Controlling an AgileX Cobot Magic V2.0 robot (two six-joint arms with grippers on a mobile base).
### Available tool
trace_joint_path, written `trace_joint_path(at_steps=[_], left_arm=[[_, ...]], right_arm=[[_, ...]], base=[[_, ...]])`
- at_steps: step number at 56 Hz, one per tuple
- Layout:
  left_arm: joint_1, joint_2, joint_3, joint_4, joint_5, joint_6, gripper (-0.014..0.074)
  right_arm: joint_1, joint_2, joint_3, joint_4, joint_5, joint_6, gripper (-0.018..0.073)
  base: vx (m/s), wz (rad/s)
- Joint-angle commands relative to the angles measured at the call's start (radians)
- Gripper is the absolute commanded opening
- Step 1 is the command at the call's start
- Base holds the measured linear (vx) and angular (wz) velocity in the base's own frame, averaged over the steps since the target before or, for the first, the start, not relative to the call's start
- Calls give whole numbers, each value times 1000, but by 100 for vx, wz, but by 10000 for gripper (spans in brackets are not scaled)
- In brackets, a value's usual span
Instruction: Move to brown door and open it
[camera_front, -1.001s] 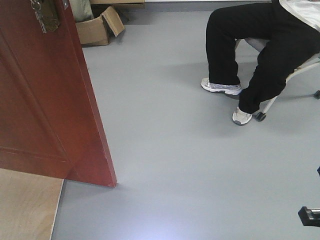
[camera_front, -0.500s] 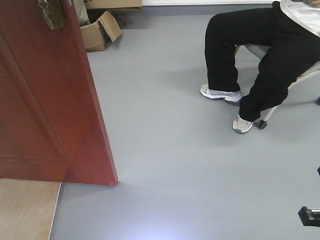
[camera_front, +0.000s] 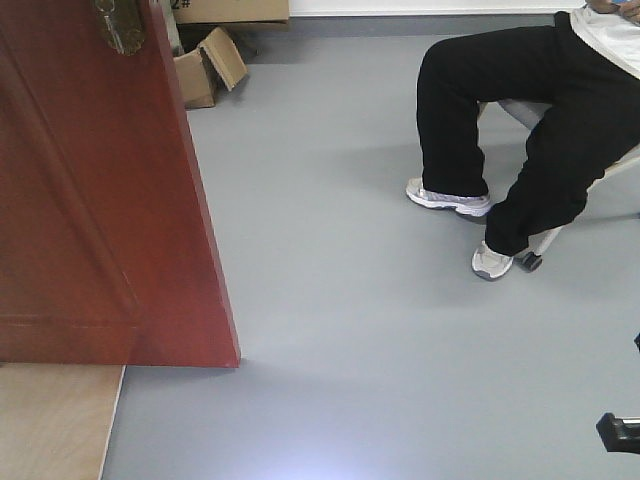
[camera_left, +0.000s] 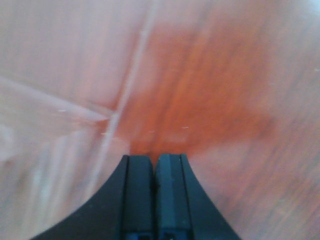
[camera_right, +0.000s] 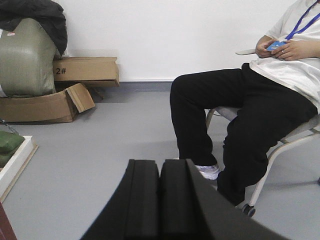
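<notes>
The brown door fills the left of the front view, standing ajar with its free edge reaching the floor at lower centre-left. Its brass lock plate shows at the top edge. In the left wrist view my left gripper is shut and empty, its tips close against the blurred reddish door panel. In the right wrist view my right gripper is shut and empty, pointing across the grey floor toward a seated person. Only a small black part of the right arm shows in the front view, at the lower right edge.
A person in black trousers sits on a wheeled chair at right. An open cardboard box lies beyond the door; more boxes and a green sack stand by the white wall. A pale plywood surface lies at lower left.
The door's lower corner and lock plate have shifted slightly right and the person has shifted right and down, so my view has turned and advanced a little. Both grippers stay shut.
</notes>
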Motion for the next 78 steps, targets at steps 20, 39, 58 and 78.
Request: trace_joint_path(at_steps=[20,39,58,78], left_arm=[[-9,-51,-28,1,12,-2,-6],[-9,-51,-28,1,12,-2,-6],[-9,-52,-28,-2,-52,5,-6],[-9,-169,28,160,126,27,-6]], right_arm=[[-1,-13,5,-3,-82,-6,0],[-1,-13,5,-3,-82,-6,0],[-1,-13,5,-3,-82,-6,0],[-1,-13,5,-3,-82,-6,0]], base=[[2,0],[0,0],[0,0],[0,0]])
